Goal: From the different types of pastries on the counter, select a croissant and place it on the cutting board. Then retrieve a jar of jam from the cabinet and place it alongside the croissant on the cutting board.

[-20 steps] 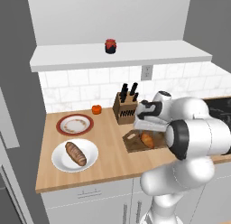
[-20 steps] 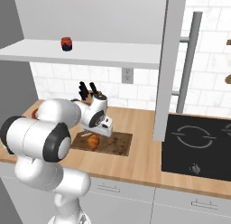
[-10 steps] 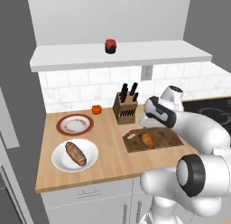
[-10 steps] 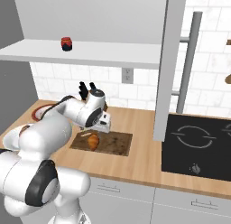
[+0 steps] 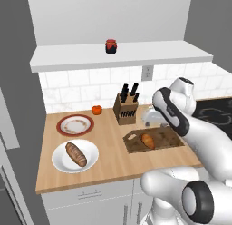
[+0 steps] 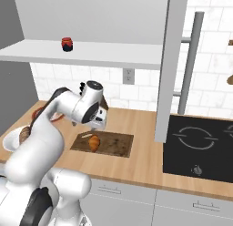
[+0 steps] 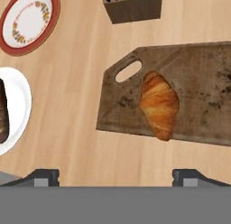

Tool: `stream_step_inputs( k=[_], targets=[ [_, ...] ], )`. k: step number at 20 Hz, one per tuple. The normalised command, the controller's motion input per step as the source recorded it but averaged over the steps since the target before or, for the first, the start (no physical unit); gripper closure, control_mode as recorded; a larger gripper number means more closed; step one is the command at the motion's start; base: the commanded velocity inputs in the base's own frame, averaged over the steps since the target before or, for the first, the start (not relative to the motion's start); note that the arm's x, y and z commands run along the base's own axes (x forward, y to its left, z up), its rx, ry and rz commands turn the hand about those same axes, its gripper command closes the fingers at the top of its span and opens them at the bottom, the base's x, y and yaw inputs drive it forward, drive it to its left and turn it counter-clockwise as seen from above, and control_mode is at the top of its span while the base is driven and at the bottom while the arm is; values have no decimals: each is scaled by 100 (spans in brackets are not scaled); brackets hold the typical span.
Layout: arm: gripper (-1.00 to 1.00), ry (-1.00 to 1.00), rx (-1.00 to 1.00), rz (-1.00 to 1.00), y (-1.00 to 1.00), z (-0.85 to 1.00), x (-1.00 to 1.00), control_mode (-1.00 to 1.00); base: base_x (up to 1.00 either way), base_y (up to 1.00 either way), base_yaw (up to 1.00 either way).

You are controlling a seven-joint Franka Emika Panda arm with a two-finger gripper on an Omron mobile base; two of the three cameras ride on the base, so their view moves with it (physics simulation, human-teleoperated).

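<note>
We see the croissant (image 7: pixel 159 104) lying flat on the board (image 7: pixel 203 83), near its handle-hole end; in the hand view its long axis runs from upper left to lower right, the lower tip at the board's near edge; our end effector (image 7: pixel 115 175) hangs above with fingertips (image 7: pixel 43 175) wide apart, holding nothing; the jam (image 5: pixel 111 46) stands upright on the cabinet (image 5: pixel 149 54) ledge; the loaf (image 5: pixel 75 154) rests on a white plate (image 5: pixel 61 163) on the counter (image 5: pixel 108 160).

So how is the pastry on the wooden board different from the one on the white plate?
The croissant is golden-orange and short; the bread loaf is darker brown and longer. The croissant lies on the cutting board, the loaf on a white plate. Both are baked goods lying free on the counter.
</note>
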Motion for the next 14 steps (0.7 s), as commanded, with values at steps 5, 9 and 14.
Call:
stream_step_inputs(
  k=[5, 9, 14],
  targets=[
    [-100, -2, 2, 0, 44, 60, -9, -100, 0, 0, 0],
    [-100, -17, 0, 0, 45, 63, -10, -100, 0, 0, 0],
    [-100, -42, -7, 0, 17, 45, -38, -100, 0, 0, 0]
  ],
)
